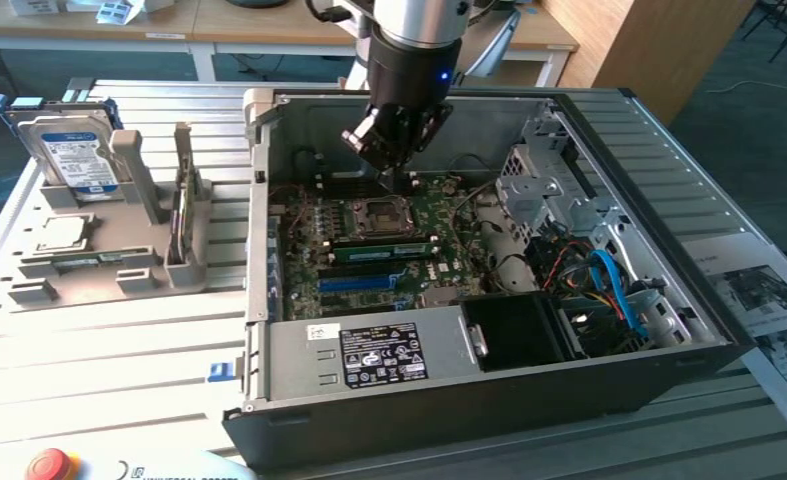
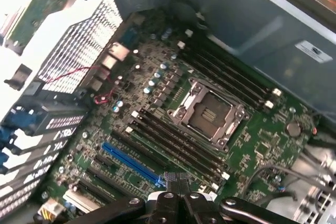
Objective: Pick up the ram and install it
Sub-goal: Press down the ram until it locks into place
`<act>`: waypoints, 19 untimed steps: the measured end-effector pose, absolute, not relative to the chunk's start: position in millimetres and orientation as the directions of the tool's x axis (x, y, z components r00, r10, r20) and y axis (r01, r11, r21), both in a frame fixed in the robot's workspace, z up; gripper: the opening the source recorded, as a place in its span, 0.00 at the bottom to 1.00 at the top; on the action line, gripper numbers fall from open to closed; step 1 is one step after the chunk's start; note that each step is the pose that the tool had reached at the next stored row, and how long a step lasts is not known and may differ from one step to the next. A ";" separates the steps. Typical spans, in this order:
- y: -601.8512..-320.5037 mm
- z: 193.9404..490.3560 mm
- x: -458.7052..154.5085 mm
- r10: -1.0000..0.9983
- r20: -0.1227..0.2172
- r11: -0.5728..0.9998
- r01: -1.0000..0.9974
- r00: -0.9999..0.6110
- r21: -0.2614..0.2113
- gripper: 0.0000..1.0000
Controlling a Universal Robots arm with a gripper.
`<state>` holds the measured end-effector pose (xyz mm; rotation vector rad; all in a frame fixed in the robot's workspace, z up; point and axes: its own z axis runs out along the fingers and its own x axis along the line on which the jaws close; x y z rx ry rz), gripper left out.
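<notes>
we've got the pincer [image 1: 396, 170] closed and empty above the socket [image 1: 373, 215]; the ram [image 1: 382, 251] lies just below that socket, and we risk jabbing the board coming down.

text: "UNIVERSAL ROBOTS", partly cut off | on: white pendant [image 1: 166, 467] | place: in front of computer case [image 1: 407, 420]

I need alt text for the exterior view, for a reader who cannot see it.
A robot arm's shut gripper hangs inside an open computer case, above the motherboard's CPU socket. A green ram stick lies seated beside the socket.
</notes>
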<state>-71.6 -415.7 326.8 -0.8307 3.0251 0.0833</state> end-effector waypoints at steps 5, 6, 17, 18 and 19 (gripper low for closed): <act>-415.7 326.6 -71.6 -0.430 -0.017 0.901 -0.430 -0.903 0.050 0.11; -415.7 326.6 -71.6 -0.414 -0.017 0.909 -0.414 -0.910 0.050 0.11; -415.7 326.0 -71.6 -0.224 -0.017 0.973 -0.225 -0.974 0.050 0.11; -415.7 326.0 -71.7 -0.206 -0.017 0.977 -0.207 -0.978 0.050 0.11; -415.7 326.0 -71.6 -0.188 -0.017 0.981 -0.188 -0.982 0.050 0.11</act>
